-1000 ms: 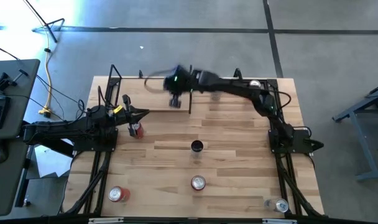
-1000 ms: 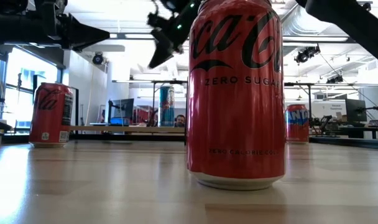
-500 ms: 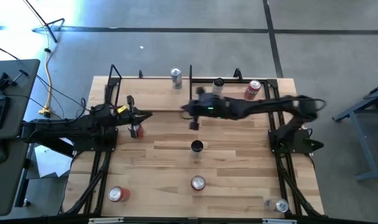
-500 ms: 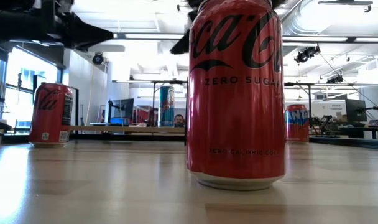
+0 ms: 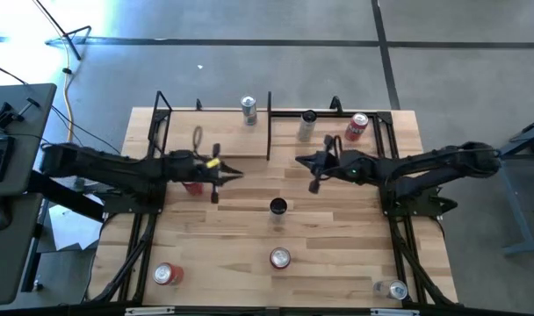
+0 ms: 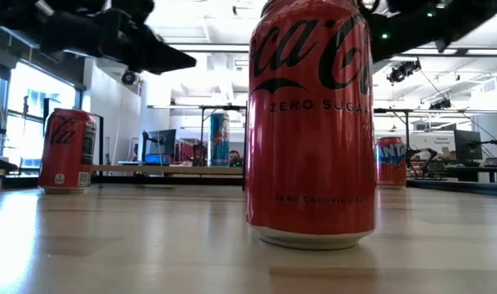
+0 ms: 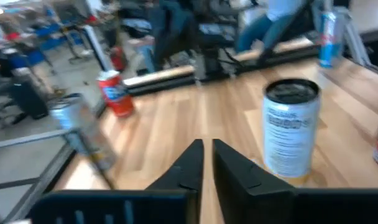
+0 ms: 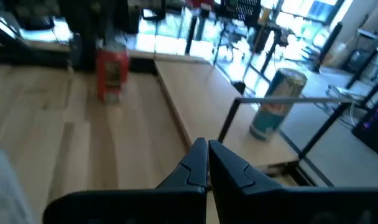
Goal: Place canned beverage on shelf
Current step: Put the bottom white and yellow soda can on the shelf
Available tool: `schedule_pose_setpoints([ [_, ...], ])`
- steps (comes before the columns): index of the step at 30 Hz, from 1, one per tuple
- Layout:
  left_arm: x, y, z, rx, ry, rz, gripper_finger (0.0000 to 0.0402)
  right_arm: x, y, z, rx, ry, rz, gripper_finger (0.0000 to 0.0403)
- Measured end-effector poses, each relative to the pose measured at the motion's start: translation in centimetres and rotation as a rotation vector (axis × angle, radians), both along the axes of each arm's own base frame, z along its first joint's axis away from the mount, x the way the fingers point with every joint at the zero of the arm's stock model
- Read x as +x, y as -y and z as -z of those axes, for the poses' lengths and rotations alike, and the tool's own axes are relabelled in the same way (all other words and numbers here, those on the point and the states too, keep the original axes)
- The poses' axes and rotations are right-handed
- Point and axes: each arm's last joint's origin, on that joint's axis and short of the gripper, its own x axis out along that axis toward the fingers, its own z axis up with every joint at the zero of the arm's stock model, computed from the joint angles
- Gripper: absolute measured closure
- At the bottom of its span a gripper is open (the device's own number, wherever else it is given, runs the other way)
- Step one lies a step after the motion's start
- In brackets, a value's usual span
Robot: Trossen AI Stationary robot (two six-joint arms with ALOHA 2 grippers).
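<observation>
Nearest, red can (image 6: 310,122) reads "ZERO SUGAR" | left gripper (image 7: 206,163) fingers together | right gripper (image 8: 206,163) fingers together

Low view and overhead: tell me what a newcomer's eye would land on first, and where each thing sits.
A big red cola can fills the middle of the low view, right in front of the camera. From above, two dark arms stretch toward each other over the middle of the table, the left gripper and right gripper both shut and empty. Three cans stand along the far edge, one of them on the shelf, with others scattered on the table.
</observation>
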Motion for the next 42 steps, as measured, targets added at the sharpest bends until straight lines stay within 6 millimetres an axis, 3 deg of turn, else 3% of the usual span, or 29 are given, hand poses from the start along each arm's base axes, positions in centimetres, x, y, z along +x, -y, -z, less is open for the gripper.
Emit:
schedule_pose_setpoints([
  [9, 5.2, 2.0, 1.0, -0.025, -0.113, 0.081, 0.0239, -1.1, -0.1, 0.8, -0.020, -0.031, -0.028, 0.0403],
  [15, 7.3, 2.6, 0.7, -0.057, -0.133, 0.084, 0.0152, -1.1, -0.1, 0.9, -0.021, -0.047, -0.053, 0.0403],
  [20, 8.7, 2.7, 0.2, -0.116, -0.151, 0.084, 0.0105, -1.1, -0.3, 1.1, -0.010, -0.065, -0.093, 0.0403],
  [27, 10.2, 3.2, 0.6, -0.200, -0.206, 0.177, 0.0091, -1.1, -0.3, 1.2, -0.009, -0.071, -0.096, 0.0403],
  [35, 10.3, 3.5, 0.2, -0.241, -0.206, 0.181, 0.0090, -1.1, -0.3, 1.2, -0.009, -0.072, -0.096, 0.0403],
  [42, 11.0, 4.1, 1.4, -0.269, -0.211, 0.190, 0.0090, -1.1, -0.3, 1.2, -0.007, -0.072, -0.103, 0.0403],
])
